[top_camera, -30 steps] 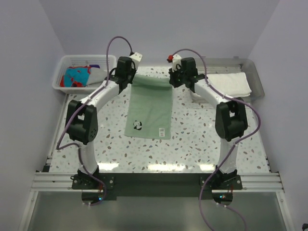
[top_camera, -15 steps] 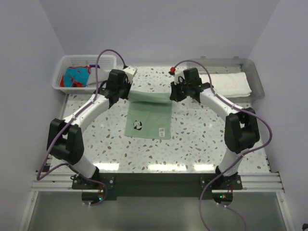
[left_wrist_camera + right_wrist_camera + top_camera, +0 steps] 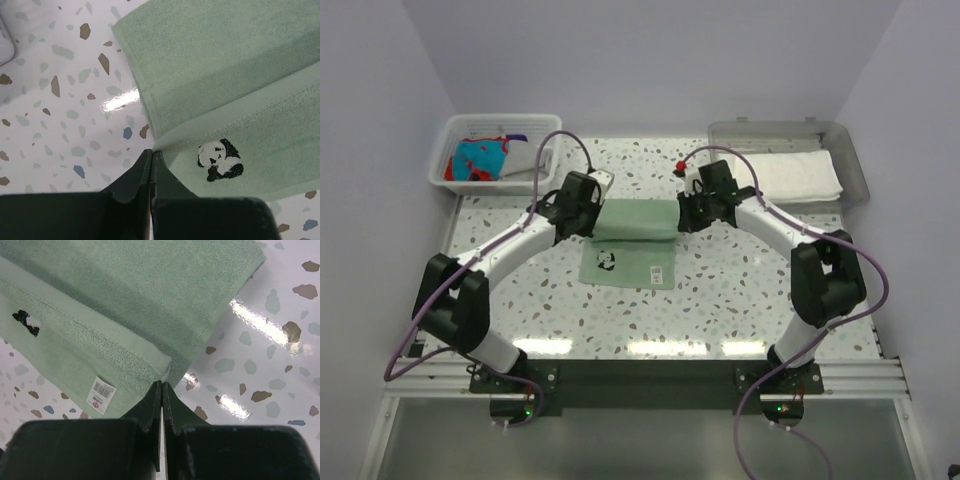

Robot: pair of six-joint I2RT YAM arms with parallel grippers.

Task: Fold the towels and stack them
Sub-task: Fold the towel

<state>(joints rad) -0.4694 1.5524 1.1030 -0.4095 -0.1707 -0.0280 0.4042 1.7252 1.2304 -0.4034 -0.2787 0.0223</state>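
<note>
Both arms had drawn back toward their bases over the last second, carrying the far edge of the green towel (image 3: 630, 222) with them, so that the cloth now doubled over itself while its near end lay uncovered. The left pincer (image 3: 586, 206) and right pincer (image 3: 694, 212) were each clenched on a corner of that edge, the cloth stretched between them and its lower layer flat on the table (image 3: 740, 290) beneath. To fold it well, I judged that the two should travel level and at one pace, keep the edge taut, and lower it square onto the near hem before letting go — any lag on one side would skew it. Only the overhead camera showed the wider scene: a white towel (image 3: 800, 175) in the tray (image 3: 855, 160) beyond the right pincer, a patterned towel (image 3: 480, 160) in the basket (image 3: 460, 128) beyond the left. Only the wrist cameras showed the grips themselves — closed tips meeting at a corner, a panda mark (image 3: 220, 160) just right of the left pincer's tips, a barcode label (image 3: 100, 394) left of the right pincer's.
</note>
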